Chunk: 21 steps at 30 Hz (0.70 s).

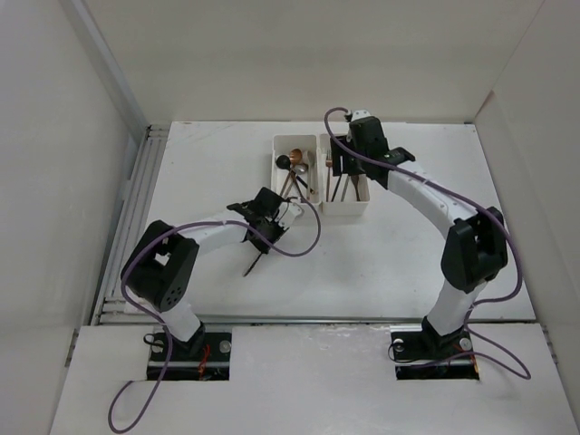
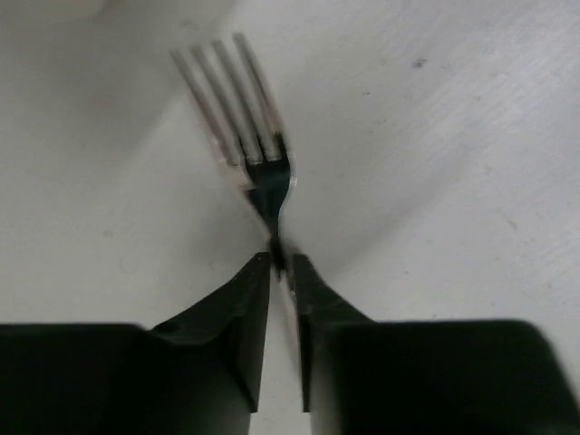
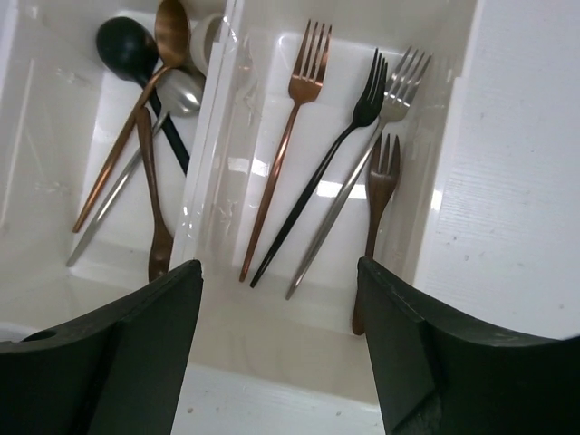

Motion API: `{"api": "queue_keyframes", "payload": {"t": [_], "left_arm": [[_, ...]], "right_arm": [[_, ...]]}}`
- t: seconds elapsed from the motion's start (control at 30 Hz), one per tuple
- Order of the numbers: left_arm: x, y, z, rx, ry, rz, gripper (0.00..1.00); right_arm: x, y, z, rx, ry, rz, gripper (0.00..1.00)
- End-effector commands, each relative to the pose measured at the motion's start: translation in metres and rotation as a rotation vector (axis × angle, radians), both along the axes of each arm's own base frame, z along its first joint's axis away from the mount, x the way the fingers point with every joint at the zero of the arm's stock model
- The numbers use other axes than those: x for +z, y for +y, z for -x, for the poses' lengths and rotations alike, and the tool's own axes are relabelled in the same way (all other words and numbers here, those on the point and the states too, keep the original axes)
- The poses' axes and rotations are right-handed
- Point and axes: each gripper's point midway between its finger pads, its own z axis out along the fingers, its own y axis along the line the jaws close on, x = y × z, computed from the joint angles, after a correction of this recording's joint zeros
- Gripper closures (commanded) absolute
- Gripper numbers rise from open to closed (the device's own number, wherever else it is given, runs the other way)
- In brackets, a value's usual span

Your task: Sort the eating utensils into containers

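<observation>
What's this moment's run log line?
left pincer: shut on fork | right pincer: open above fork bin | spoons: in left bin

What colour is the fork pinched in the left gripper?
Silver; the fork shows best in the left wrist view.

You have two white bins, the spoon bin and the fork bin; count four forks in the fork bin: a copper fork, a black fork, a silver fork, a brown fork; a fifth, the loose fork, is outside both; the spoon bin shows you four bowls, black spoon, copper spoon, silver spoon, pale spoon, plus one brown handle whose kind you cannot tell.
</observation>
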Motion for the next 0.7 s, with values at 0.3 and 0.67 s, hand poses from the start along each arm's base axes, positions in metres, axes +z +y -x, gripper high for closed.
{"api": "queue_keyframes", "payload": {"t": [0.3, 0.67], "left_arm": [[-0.004, 0.007, 0.091, -0.298, 0.243, -0.063, 1.0], [0.115, -0.11, 0.027, -0.662, -0.073, 0.124, 1.0]], "right_arm": [[0.081, -0.016, 0.005, -0.039, -0.181, -0.053, 0.24], [0.131, -0.061, 0.013, -0.147, -0.294, -0.117, 0.24]]}}
